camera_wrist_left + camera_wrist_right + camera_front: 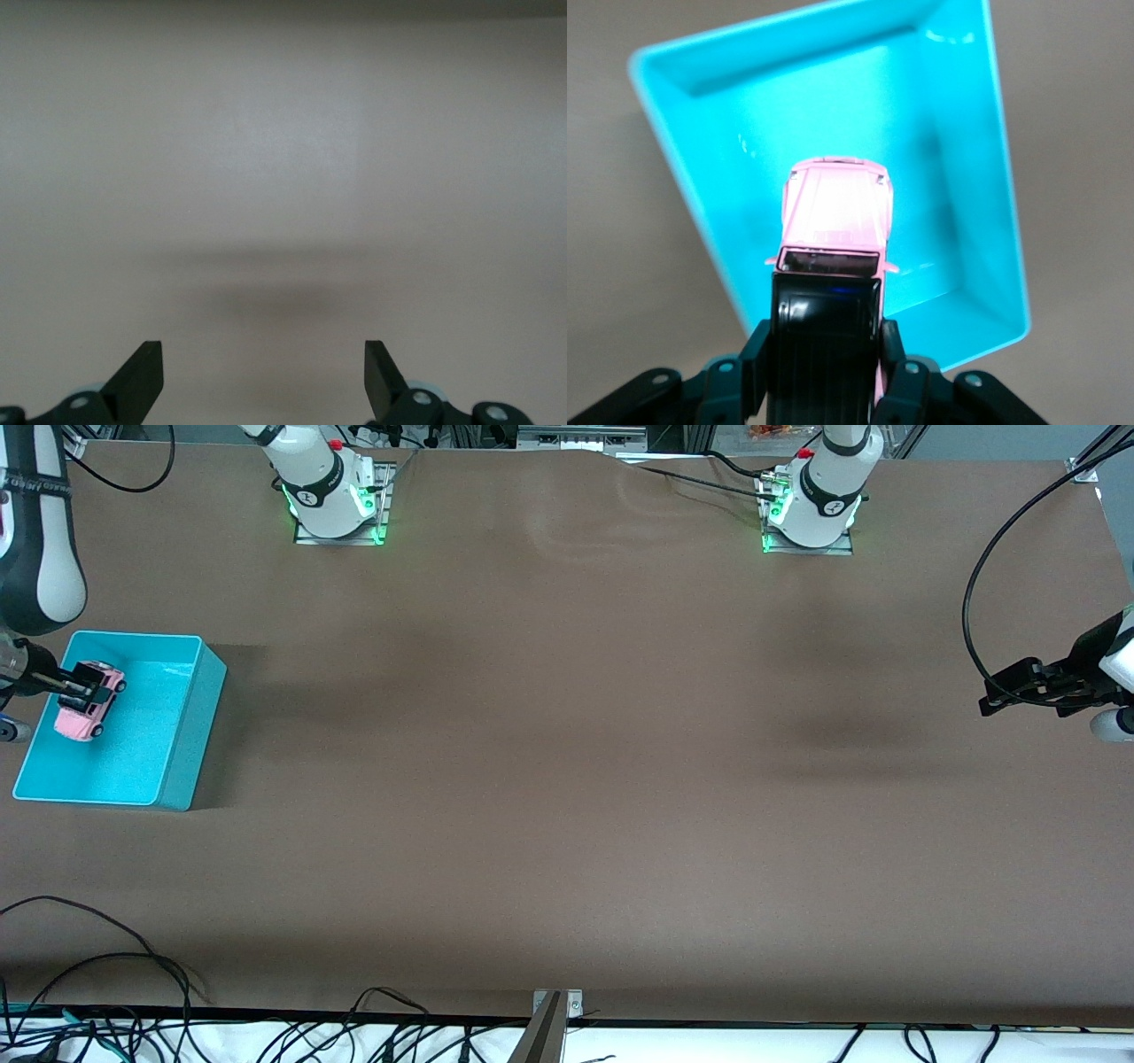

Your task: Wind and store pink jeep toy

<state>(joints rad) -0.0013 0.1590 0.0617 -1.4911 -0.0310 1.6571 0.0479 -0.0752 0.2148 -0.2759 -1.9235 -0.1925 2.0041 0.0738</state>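
The pink jeep toy [87, 707] is small, pale pink with a black rear roof. My right gripper [86, 687] is shut on its black rear part and holds it over the inside of the turquoise bin [190, 708]. In the right wrist view the jeep [837, 208] points away from the fingers [764, 350], with the bin [970, 204] under it. My left gripper [1005, 695] is open and empty above bare table at the left arm's end; its fingertips [142, 376] show wide apart in the left wrist view.
The turquoise bin stands at the right arm's end of the brown table [567, 779]. Black cables [97, 965] lie along the table edge nearest the front camera. A metal bracket [556, 1005] sits at the middle of that edge.
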